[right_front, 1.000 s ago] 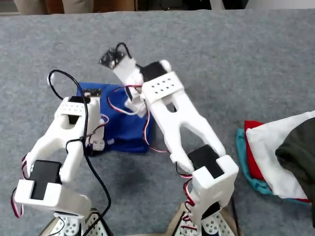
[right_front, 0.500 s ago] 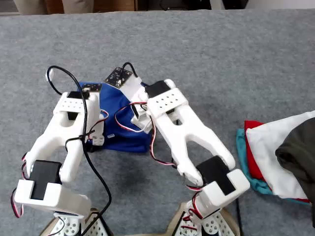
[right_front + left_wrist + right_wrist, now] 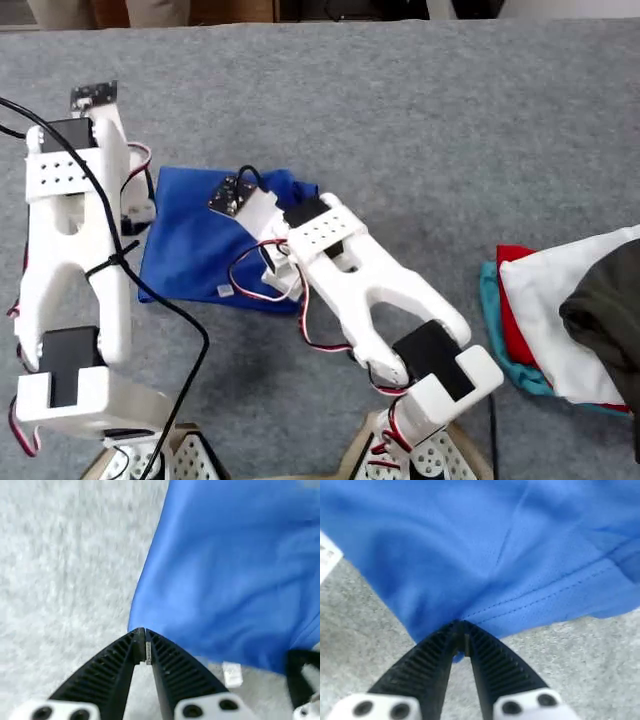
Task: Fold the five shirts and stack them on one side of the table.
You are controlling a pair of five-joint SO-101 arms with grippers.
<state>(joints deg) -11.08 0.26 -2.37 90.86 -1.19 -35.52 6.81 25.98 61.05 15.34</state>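
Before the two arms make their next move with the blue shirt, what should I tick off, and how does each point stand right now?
1. Left gripper shut on a corner of the blue shirt: ok.
2. Right gripper shut on the shirt's stitched edge: ok.
3. Fabric smooth between the two grips: not ok; the high view shows creases by the right arm.
4. Shirt folded to its final shape: cannot tell.
5. Pile of other shirts lies apart from both arms at the table edge: ok.
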